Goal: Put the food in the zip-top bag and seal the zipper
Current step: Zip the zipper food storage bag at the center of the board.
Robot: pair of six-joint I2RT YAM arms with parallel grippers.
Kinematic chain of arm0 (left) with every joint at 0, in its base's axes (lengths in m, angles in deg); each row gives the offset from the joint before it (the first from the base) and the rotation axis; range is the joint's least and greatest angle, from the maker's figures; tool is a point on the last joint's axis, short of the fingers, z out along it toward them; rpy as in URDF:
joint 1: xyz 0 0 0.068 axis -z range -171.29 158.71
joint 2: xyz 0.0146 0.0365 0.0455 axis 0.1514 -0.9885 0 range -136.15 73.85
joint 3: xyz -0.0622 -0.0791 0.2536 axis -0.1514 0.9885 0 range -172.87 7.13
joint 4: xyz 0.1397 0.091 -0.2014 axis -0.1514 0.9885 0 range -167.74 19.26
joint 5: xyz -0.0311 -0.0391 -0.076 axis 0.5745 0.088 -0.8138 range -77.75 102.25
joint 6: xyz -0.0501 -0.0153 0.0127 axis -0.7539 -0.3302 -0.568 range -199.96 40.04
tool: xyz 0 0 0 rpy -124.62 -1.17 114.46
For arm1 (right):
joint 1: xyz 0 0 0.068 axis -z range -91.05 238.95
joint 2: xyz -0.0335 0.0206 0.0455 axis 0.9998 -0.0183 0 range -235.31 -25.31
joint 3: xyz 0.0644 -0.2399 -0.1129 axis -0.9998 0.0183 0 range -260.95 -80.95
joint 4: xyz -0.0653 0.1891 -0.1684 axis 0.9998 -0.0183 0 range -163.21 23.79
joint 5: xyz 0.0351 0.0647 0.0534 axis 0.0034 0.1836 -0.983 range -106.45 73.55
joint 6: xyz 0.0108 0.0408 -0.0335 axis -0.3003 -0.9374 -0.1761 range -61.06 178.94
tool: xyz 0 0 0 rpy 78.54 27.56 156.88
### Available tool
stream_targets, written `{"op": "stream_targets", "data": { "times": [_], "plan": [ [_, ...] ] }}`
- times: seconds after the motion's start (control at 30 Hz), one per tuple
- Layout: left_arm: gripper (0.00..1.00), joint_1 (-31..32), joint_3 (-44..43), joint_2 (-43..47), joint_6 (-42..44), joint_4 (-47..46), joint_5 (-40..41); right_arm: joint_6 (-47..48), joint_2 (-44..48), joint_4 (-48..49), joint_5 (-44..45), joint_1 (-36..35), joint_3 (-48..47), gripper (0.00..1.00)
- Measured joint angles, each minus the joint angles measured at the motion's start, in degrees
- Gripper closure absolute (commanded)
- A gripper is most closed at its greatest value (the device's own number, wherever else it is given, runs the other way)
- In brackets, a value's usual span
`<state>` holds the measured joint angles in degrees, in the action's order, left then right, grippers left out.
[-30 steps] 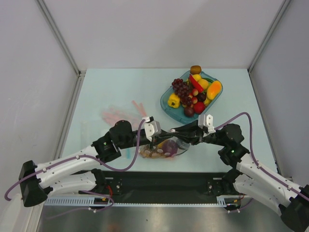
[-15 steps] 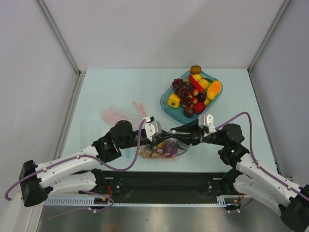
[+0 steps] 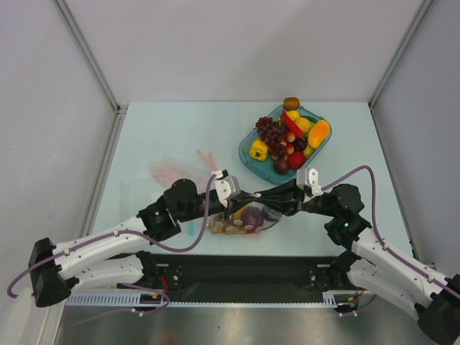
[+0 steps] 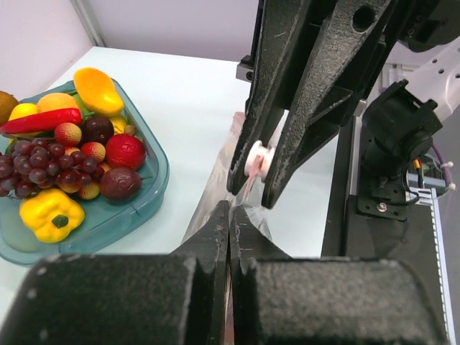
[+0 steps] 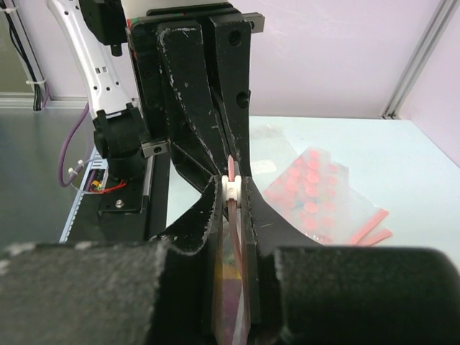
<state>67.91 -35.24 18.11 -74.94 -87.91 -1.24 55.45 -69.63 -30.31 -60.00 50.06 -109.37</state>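
Against a second ago, almost nothing has changed from overhead. The left wrist has edged slightly back and to the left. The right arm, the bag and the tray are where they were.

The zip-top bag [image 3: 269, 218] hangs from the grippers over the bench [image 3: 165, 136] at the near edge, between the two arms and just in front of the teal tray [image 3: 246, 154]. Food is already inside it: I can pick out a purple piece [image 3: 251, 215] and a tan grape bunch [image 3: 228, 228] through the plastic. The rest is too jumbled to name.

The left fingers [image 3: 231, 207] are pressed fully together on the bag's upper edge. In the left wrist view the plastic runs down into the seam between them.

The right fingers [image 3: 256, 195] face them, tip to tip and just beside them. They are drawn in to a narrow gap, pinching the zipper [image 5: 231, 167] at a small white piece [image 4: 256, 159] that sits on the pink strip.

The tray holds a heap of other toy fruit [image 3: 284, 136]: dark grapes, a yellow pepper, a red chilli and a mango slice.

Pink packets [image 3: 172, 172] with red dots lie well to the left on the bench. Whether they carry any print is too small for me to tell.
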Motion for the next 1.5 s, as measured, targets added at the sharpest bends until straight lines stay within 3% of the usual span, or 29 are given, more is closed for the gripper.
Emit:
{"op": "stream_targets", "data": {
  "times": [0.37, 0.7, 0.87, 1.2, 1.5],
  "plan": [
    [1.00, 0.0, 7.2, 9.9, -3.1, -4.3, 4.7, 0.0, -1.0, 0.4, 0.2, -0.6, 0.0, 1.00],
    [1.00, -1.2, 3.0, 4.7, -3.0, -1.9, 4.0, 0.1, -1.3, -0.1, 0.1, -0.1, 0.0, 1.00],
    [1.00, -0.8, 6.9, 10.8, -3.7, -2.9, 6.3, 0.3, -2.1, -0.2, 0.1, -0.3, -0.6, 1.00],
    [1.00, -0.5, 15.1, 26.7, -6.6, -6.4, 20.4, 1.7, -4.7, -4.2, 2.0, -0.7, -3.4, 1.00],
    [1.00, 0.4, 20.3, 41.7, -6.0, -6.3, 42.3, 2.6, -9.3, -8.6, 2.8, -0.7, -6.7, 1.00]
  ]
}}
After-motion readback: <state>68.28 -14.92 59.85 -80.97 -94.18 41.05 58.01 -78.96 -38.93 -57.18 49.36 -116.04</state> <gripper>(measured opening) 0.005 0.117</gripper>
